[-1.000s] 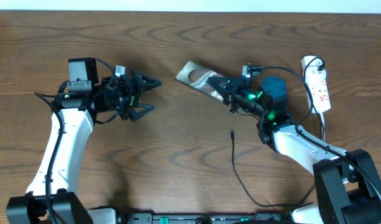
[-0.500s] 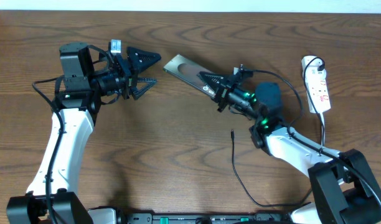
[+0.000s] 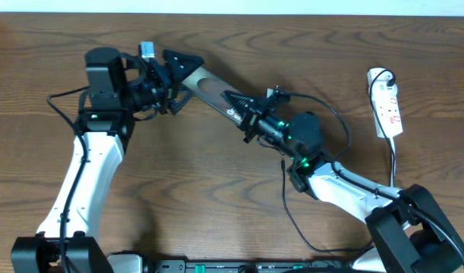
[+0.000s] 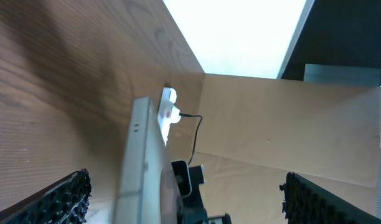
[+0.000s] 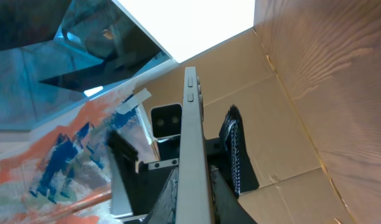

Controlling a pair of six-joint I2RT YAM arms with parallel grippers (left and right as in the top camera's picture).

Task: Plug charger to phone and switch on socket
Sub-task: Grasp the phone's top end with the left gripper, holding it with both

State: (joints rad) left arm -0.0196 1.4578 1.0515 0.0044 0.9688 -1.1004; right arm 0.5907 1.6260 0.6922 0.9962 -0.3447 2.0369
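handover, we judge: our right gripper clamps the flat glossy brown-grey phone, its ten o'clock end inside our wide-spread left gripper; closing it comes next.

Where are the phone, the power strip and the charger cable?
phone (image 3: 211, 87), overhead view, its flat face.
power strip (image 3: 388, 111), overhead view, its white body.
charger cable (image 3: 283, 162), overhead view, its free tip.

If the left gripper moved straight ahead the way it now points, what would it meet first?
The phone, probably: the right gripper holds it out, its free end right at the left gripper's open fingers. The left wrist view shows its edge between them; height is unclear from overhead.
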